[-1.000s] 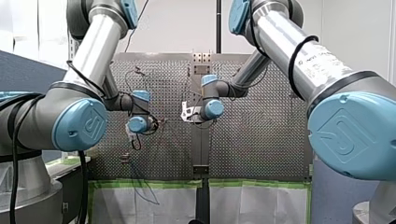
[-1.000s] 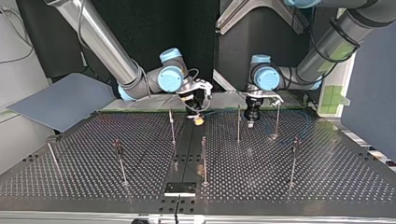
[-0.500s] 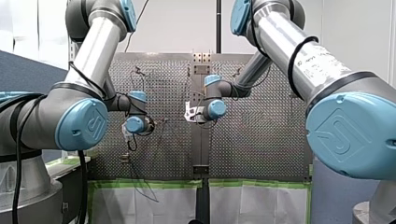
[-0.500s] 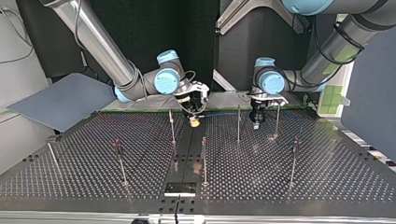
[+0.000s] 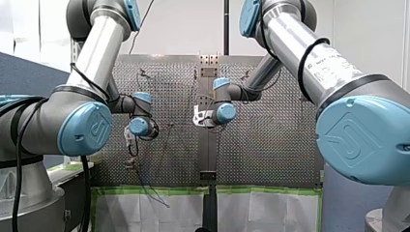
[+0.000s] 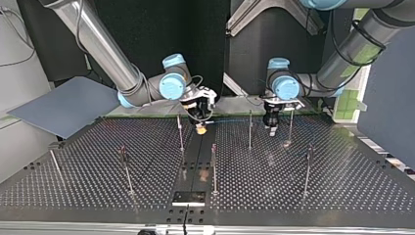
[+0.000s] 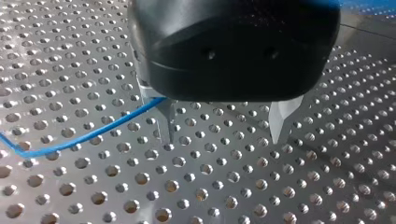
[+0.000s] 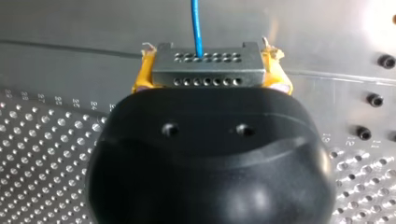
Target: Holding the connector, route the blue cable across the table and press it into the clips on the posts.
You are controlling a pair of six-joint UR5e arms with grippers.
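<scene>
- Front view: my right gripper (image 5: 197, 117) and my left gripper (image 5: 128, 137) hang over mid-table; fingers too small to read.
- Top view: the blue cable (image 6: 230, 119) spans between them, near a post (image 6: 250, 129).
- Left wrist view: fingers parted, empty; the cable runs up to one; it looks light and limp, so guide it close to each clip.
- Right wrist view: yellow pads (image 8: 140, 78) clamp the rigid connector (image 8: 207, 70) by its ends; probably the firmest hold.

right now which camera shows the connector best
The right wrist view: the connector sits between the yellow pads, the blue cable leaving its holes. The top view shows only a yellowish speck at my right gripper; the front and left wrist views show none of it.
</scene>
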